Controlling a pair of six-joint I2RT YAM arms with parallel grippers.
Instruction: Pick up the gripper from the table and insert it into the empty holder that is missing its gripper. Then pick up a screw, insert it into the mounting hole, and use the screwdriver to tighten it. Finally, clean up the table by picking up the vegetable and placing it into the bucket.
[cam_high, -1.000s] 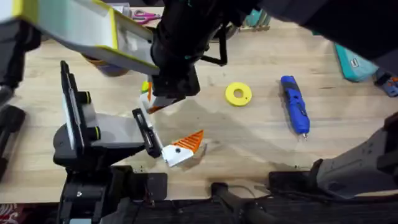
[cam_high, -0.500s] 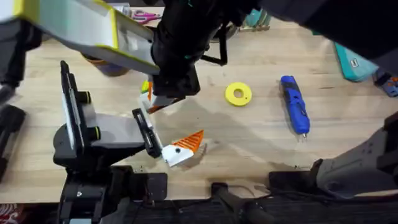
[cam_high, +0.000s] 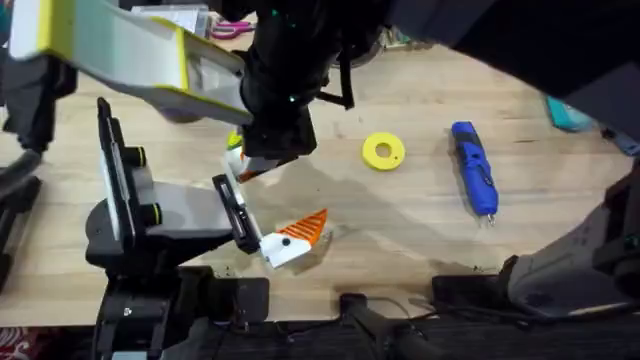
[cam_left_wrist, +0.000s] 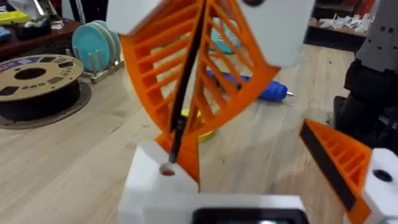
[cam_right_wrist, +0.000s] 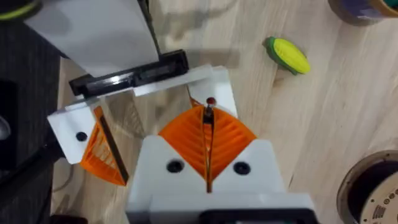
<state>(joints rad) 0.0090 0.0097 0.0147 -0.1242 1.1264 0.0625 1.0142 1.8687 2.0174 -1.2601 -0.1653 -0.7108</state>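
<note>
Holder (cam_right_wrist: 208, 78): a white block on the far finger of the left gripper (cam_left_wrist: 255, 168), left of the table's middle, with the right gripper's tips touching it.
Orange tip: I cannot tell it apart from the orange pads crowded at the holder.
Right gripper (cam_right_wrist: 208, 112): reaches across from the far right. Its two orange ribbed pads are pressed flat together and point down onto the holder.
At the pad tips: a small reddish-brown speck lies against the white block. I cannot tell whether it is pinched there.
Left gripper: jaws spread wide. The near finger carries an orange ribbed pad (cam_high: 305, 228) and stands well apart from the holder.
Vegetable (cam_right_wrist: 289, 55): yellow-green, lying on the bare wood just beyond the two grippers on their far-left side.
Bucket (cam_right_wrist: 354, 9): partly in view, farther out past the vegetable.
Screwdriver (cam_high: 474, 182): blue, lying on the right half of the table (cam_high: 400, 230) with its bit toward the near edge.
Yellow ring (cam_high: 383, 151): flat on the wood between the grippers and the screwdriver.
Filament spool (cam_left_wrist: 34, 84): dark, lying flat near the table's far side.
Teal plates (cam_left_wrist: 96, 46): upright in a rack just beside the spool.
</note>
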